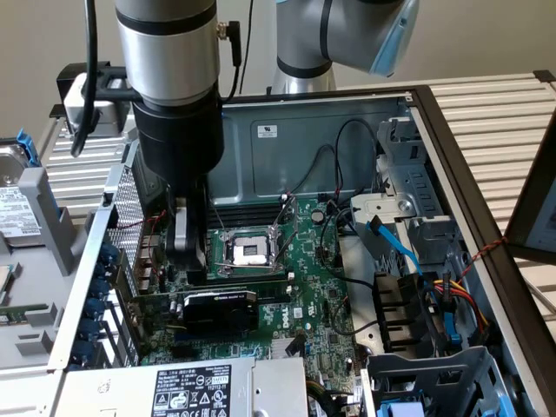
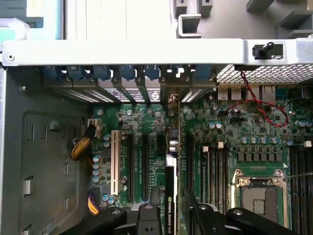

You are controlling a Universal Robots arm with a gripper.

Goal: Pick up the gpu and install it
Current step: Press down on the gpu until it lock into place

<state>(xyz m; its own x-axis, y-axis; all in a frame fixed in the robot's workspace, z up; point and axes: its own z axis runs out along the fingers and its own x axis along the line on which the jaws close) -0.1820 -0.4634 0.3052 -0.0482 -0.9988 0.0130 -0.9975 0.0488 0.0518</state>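
We see the gpu (image 1: 217, 306) standing on edge across the motherboard (image 1: 313, 287) inside the open computer case (image 1: 287, 139), its black cooler shroud facing the exterior camera and its green board edge running along the top. It sits just in front of the empty CPU socket (image 1: 250, 252), and its end nearer the exterior view's left meets the row of rear slot brackets with blue latches (image 1: 95, 304). In the wrist view we look down on the card (image 2: 169, 196) edge-on: a thin dark strip with a white label, lined up with one of the long black expansion slots (image 2: 145, 166), beside the white slot (image 2: 115, 161).

The pincer (image 1: 187, 265) hangs straight down from the arm (image 1: 169, 78) over the end of the card toward the exterior view's left, its black fingers (image 1: 184, 239) ending a little above the card's top edge. In the wrist view the pincer (image 2: 171, 208) has one dark finger on each side of the card's edge, with a gap on each side; we judge the jaws open above the card.

Around this, a red wire (image 2: 259, 105) loops over the board near the perforated rear panel. Toward the exterior view's right lie blue cable (image 1: 395, 243), a bundle of coloured wires (image 1: 456, 300) and the grey drive cage (image 1: 434, 373). The power supply's labelled top (image 1: 195, 387) is nearest the camera.
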